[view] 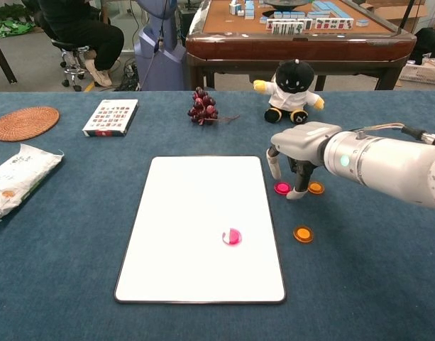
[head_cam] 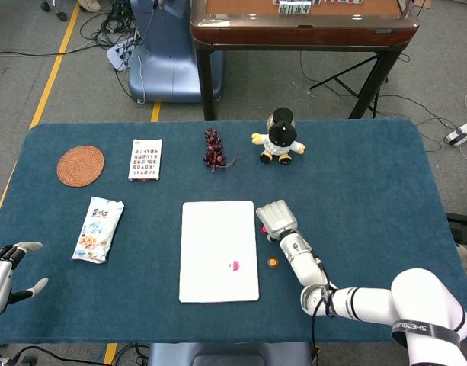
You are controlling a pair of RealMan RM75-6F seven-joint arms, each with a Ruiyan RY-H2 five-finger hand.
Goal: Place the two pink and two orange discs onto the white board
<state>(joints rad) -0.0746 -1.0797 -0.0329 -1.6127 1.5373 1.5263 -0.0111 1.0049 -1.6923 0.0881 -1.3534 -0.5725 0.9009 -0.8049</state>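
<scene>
So the white board (view: 203,227) sits flat near the middle of the blue table (view: 387,284), long side running front to back. One pink disc (view: 232,236) is already on it, lying toward the board's right edge, a bit below center. The other pink disc (view: 282,188) is on the cloth just off the board's right edge, and an orange disc (view: 316,187) sits right next to it, further right. The second orange disc (view: 303,234) is closer to the front edge, also on the cloth, near the board but not touching.

The right hand (view: 296,153) hangs over that pink/orange pair with its fingers pointing down and apart, holding nothing as far as I can see. One fingertip (view: 296,194) comes down between the two discs; can't tell if it's actually touching either.

The left hand (head_cam: 6,271) is down at the table's front left corner, fingers spread, nothing in it.

Along the far edge: a woven coaster (head_cam: 80,165), a card pack (head_cam: 145,158), a bunch of grapes (head_cam: 212,148) and a plush toy (head_cam: 280,137). A snack bag (head_cam: 98,229) lies left of the board.
</scene>
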